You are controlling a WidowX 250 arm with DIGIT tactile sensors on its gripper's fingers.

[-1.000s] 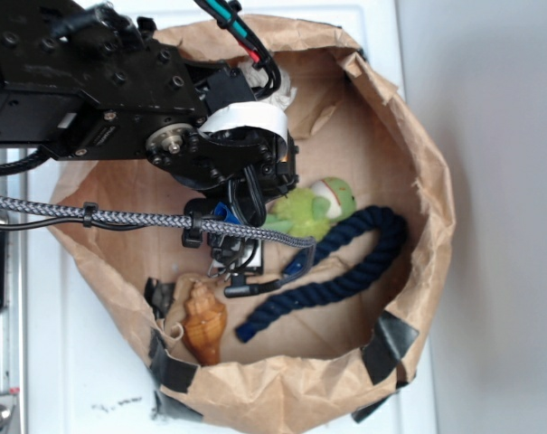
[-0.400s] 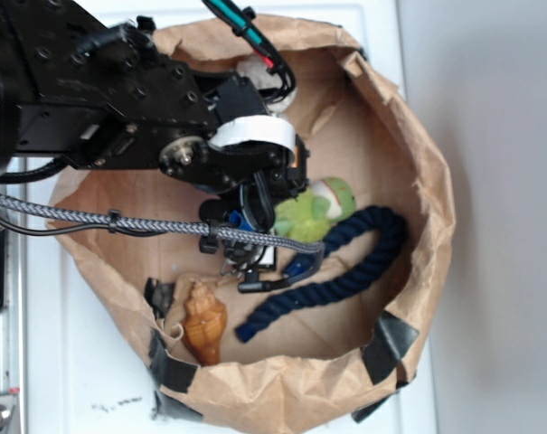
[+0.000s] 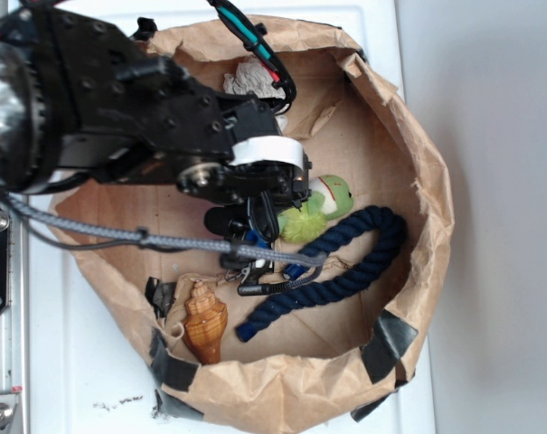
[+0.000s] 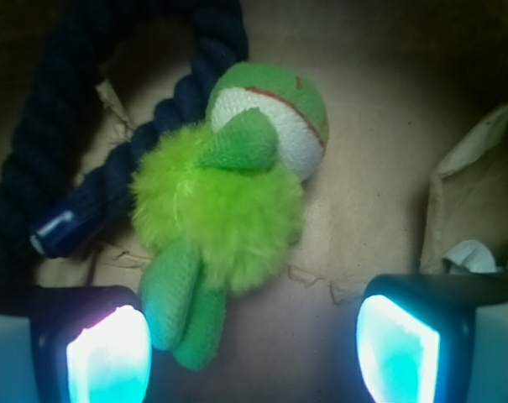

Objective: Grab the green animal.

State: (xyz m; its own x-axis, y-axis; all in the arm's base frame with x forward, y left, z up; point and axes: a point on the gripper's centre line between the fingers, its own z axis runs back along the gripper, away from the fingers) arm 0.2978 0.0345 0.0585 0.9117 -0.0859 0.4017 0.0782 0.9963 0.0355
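Brown paper lines the bag (image 3: 418, 172) where the green animal (image 4: 228, 210) lies beside a navy rope (image 4: 60, 168), touching it. Over it hangs the gripper (image 4: 254, 344), fingers spread wide, one pad (image 4: 107, 357) by the toy's legs.

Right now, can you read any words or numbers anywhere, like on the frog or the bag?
None can be read.
The green animal, navy rope, seashell and paper bag carry no writing.
The white band on the arm looks blank.

white tabletop (image 3: 65, 362) beside a plain grey surface (image 3: 499, 136), evenly lit.
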